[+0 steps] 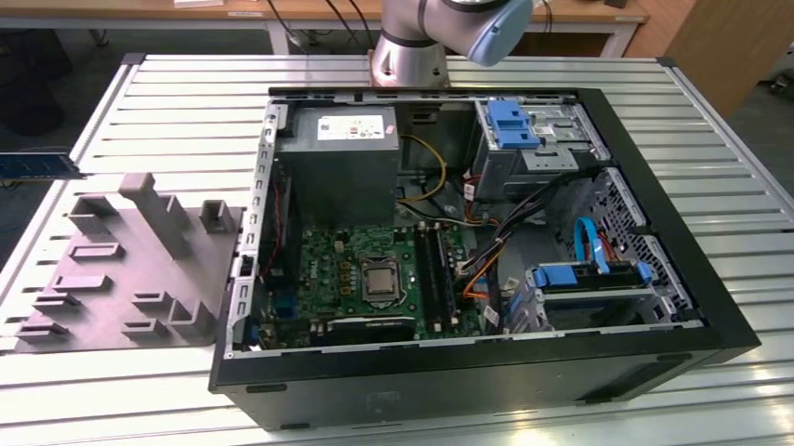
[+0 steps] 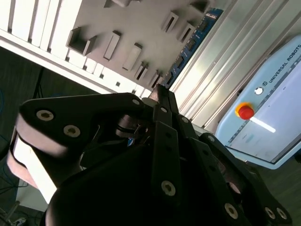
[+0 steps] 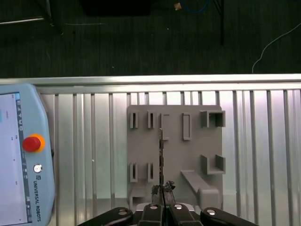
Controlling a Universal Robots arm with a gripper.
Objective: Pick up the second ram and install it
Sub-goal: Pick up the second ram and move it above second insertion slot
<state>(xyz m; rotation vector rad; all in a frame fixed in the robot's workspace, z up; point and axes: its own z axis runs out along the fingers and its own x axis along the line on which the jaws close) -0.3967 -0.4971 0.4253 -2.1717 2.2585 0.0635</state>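
Note:
The second ram [image 1: 37, 165] is a thin blue-green stick that pokes in at the exterior view's left edge, in the air above the table's edge. In the second wrist view the ram [image 2: 193, 44] runs out from the tips of my gripper [image 2: 160, 92]. The first wrist view shows the ram [image 3: 161, 155] edge-on, held above the grey fixture [image 3: 188, 155], with my gripper [image 3: 162, 200] shut on its near end. The long black memory slots [image 1: 434, 269] lie on the motherboard inside the open computer case [image 1: 670, 307], far to the exterior view's right of the ram.
The grey fixture [image 1: 125, 269] with raised blocks and pockets lies on the slatted metal table [image 1: 186, 102] beside the case. A pale blue teach pendant [image 3: 19, 155] with a red button lies near the fixture. Cables, a power supply [image 1: 341, 158] and drive cages crowd the case.

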